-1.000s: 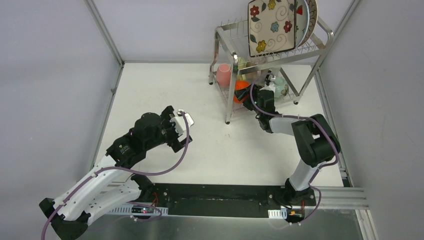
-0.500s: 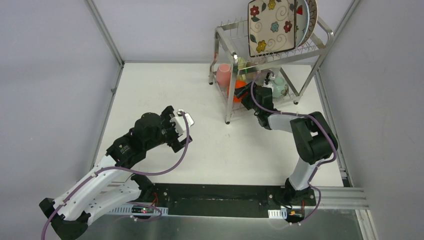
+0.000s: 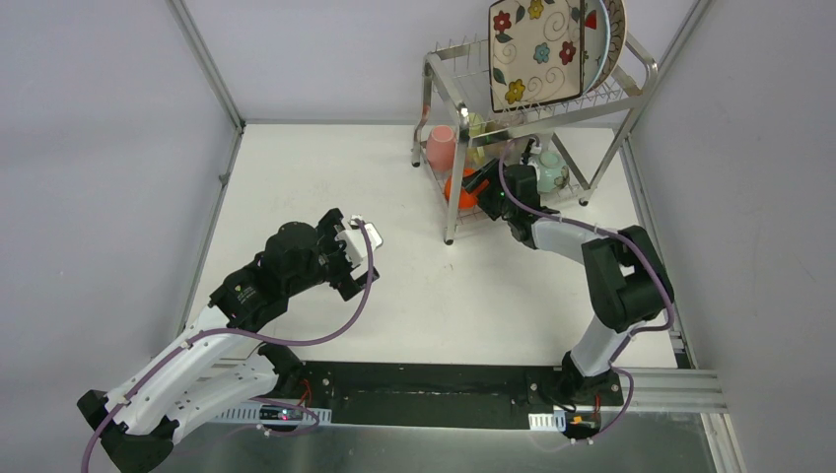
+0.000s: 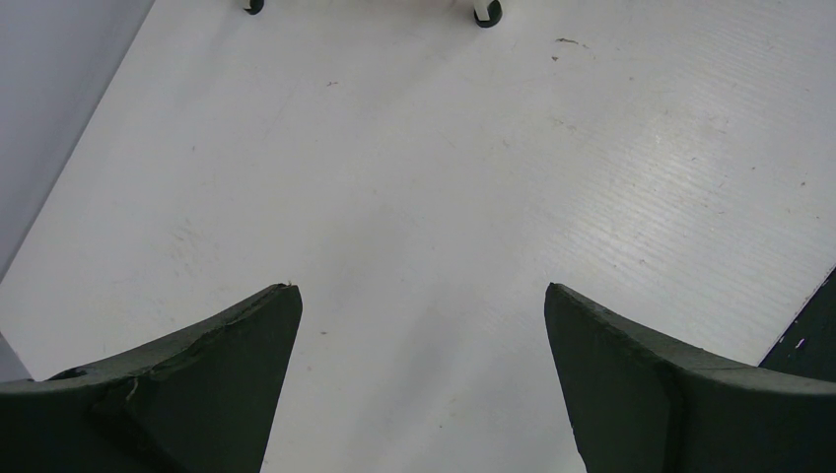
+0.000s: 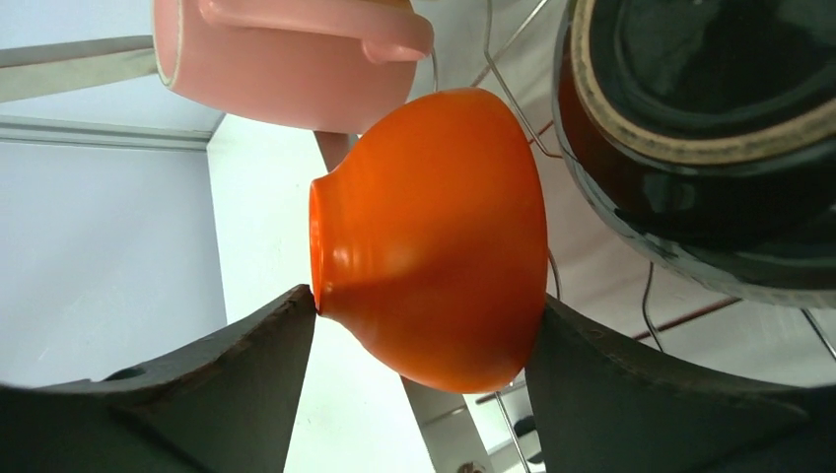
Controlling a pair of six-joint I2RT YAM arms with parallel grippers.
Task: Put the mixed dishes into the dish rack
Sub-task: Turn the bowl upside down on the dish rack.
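The left gripper [image 4: 421,291] is held nearest, well above the table [image 3: 325,168]. Its two dark green, wedge-shaped fingers [image 4: 227,374] are spread wide, and nothing lies between them. The table top is a flat, matt white board with fine ribbing and a few faint scuffs.

Farther off and to the right, the right gripper [image 5: 426,299] is reached into the lower shelf of the dish rack [image 3: 452,197]. An orange bowl [image 5: 434,236] is seen between its fingers, turned upside down. The bowl is smooth, glossy and rounded, with a narrow foot ring. One fingertip lies against the foot and the other against the rim side. Whether the bowl is pinched or merely flanked cannot be told.

The rack is built of shiny silver tube with thin wire shelves. On the lower shelf a pink cup [image 5: 286,49] with a matt glaze and a thick lip is set just beside the orange bowl. On the other side a dark brown bowl [image 5: 710,148] with a glossy underside and a tan foot ring is lodged among the wires. A pale mint dish [image 3: 552,169] is seen beyond the gripper on the same shelf.

On the upper shelf a square cream plate [image 3: 537,49], painted with flowers, is stood on edge. A round plate [image 3: 616,30] with a patterned rim is stood close behind it.
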